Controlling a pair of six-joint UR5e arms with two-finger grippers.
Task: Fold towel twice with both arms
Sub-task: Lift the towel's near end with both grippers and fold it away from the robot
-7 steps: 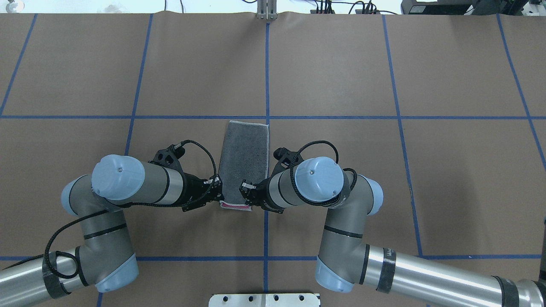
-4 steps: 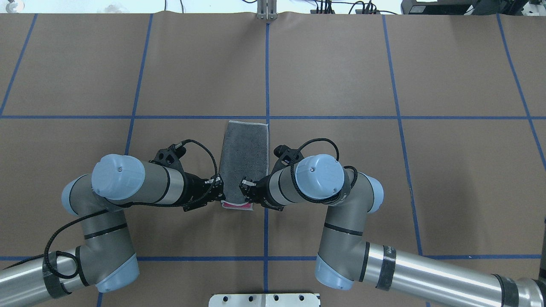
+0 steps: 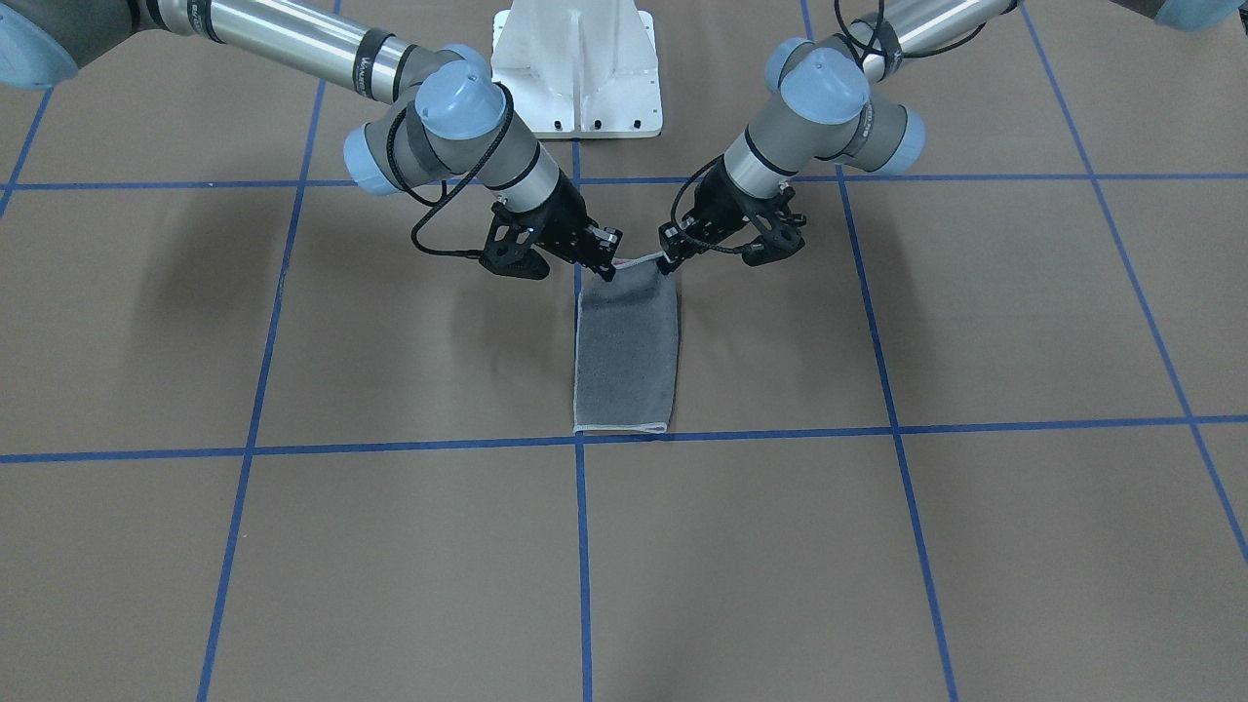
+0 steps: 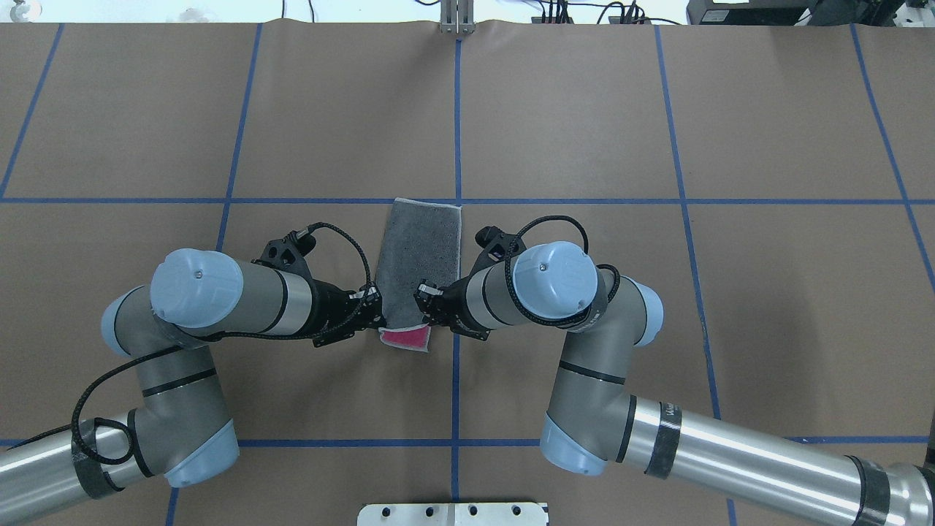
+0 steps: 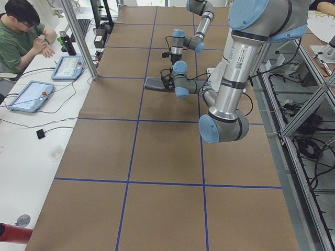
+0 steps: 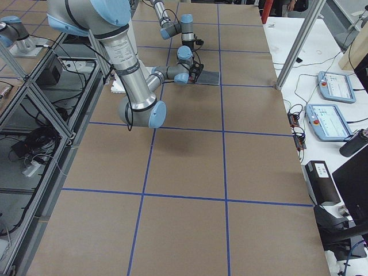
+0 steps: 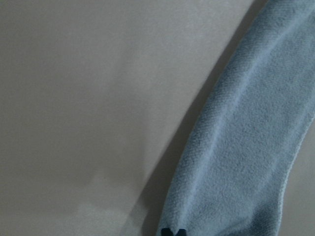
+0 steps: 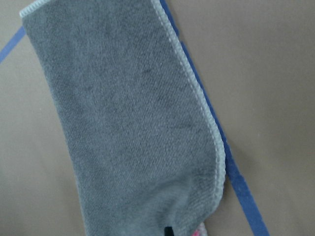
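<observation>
Just tape [image 4: 456, 109] (along towel [image 4: 420, 248] R edge)

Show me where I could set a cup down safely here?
Bare table lies past the towel, at its far end, and out to both sides. Crowded: the near end, where the left gripper and right gripper pinch its corners.

overhead cam looks down/fwd, front cam opposite, wrist cams v. close; all share towel [image 4: 420, 248].
</observation>
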